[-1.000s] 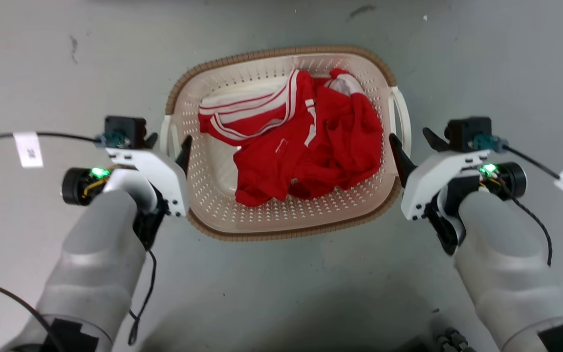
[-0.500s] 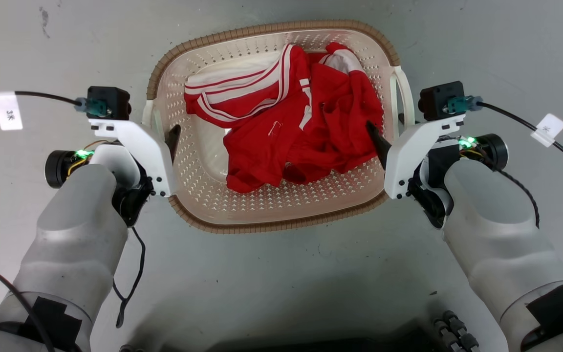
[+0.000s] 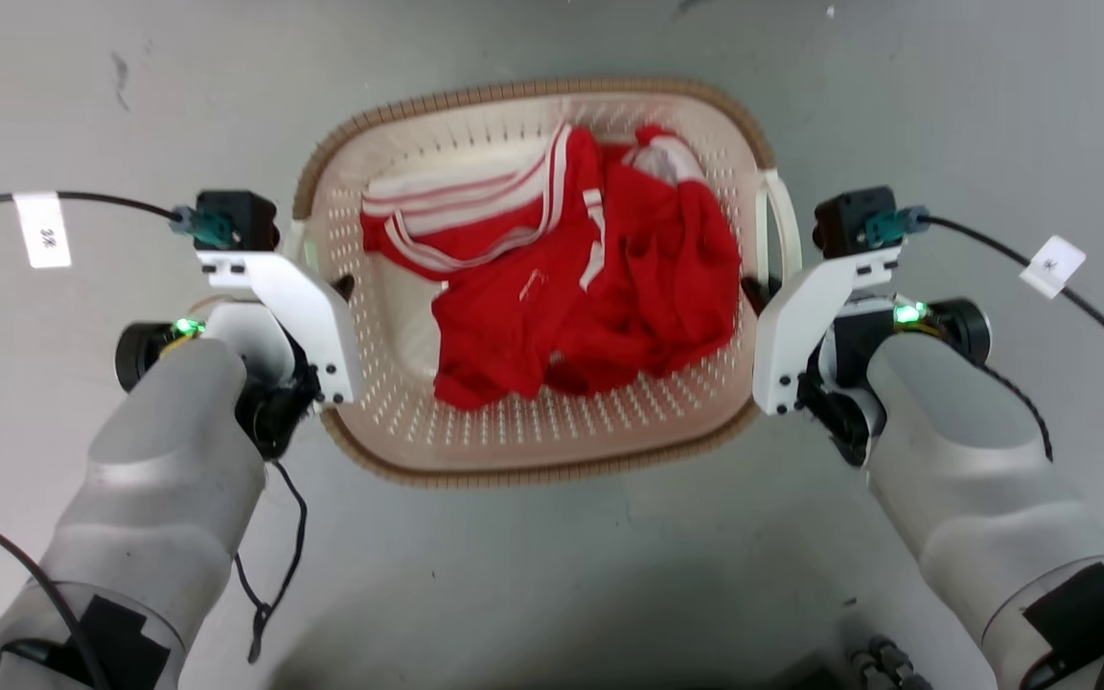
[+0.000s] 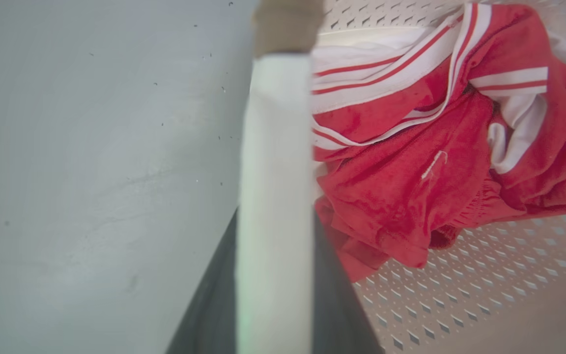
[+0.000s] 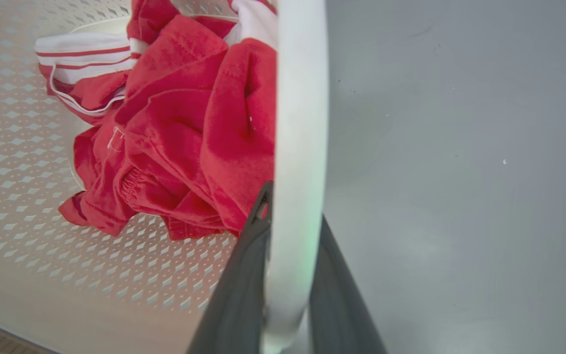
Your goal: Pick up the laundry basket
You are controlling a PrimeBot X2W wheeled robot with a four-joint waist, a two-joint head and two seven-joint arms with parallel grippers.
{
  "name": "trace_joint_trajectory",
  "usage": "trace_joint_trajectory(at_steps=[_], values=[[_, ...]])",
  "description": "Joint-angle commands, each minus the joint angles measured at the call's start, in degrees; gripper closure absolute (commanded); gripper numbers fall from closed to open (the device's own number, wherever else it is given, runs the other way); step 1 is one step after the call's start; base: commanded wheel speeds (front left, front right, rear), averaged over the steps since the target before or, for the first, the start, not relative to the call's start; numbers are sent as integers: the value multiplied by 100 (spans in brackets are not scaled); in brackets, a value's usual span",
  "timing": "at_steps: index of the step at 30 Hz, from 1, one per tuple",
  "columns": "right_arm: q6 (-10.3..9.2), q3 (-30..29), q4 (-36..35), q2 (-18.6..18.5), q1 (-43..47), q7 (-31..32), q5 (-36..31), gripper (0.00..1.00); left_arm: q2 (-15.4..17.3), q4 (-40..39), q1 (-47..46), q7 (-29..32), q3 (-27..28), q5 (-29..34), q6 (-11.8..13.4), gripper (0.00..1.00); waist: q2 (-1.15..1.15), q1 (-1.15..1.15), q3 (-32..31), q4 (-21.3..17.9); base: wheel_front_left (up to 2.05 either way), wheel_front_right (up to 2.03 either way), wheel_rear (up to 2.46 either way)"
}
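Note:
The laundry basket, cream with perforated walls and a brown rim, sits on the grey floor straight ahead, holding red-and-white clothing. My left gripper is at its left white loop handle, my right gripper at the right handle. In the left wrist view the white handle runs between the dark fingers of the left gripper, which is shut on it. In the right wrist view the handle is likewise clamped in the right gripper. I cannot tell whether the basket is off the floor.
Bare grey floor surrounds the basket on all sides. Black cables with white tags trail from each wrist, one tag on the left and one on the right. Part of my base shows at the bottom edge.
Both grippers, open beside the handles a second ago, moved inward and have shut on them. The head camera also shifted, so the whole picture moved.

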Motion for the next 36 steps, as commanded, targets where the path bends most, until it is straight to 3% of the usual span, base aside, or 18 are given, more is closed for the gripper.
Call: trace_joint_trajectory(at_steps=[1,19,36], values=[[16,85,4,18,75,101,92,100,-62,-1,113,87,-120,-76,-27,100,0,0,-257,14,0,0,0],[16,365,183,-265,836,1935,1160,100,-360,22,770,1545,-935,-1321,-53,100,0,0,-2612,149,0,0,0],[15,309,385,-437,739,3539,1761,100,-550,381,695,2726,-1130,-2009,-55,100,0,0,-4092,204,0,0,0]])
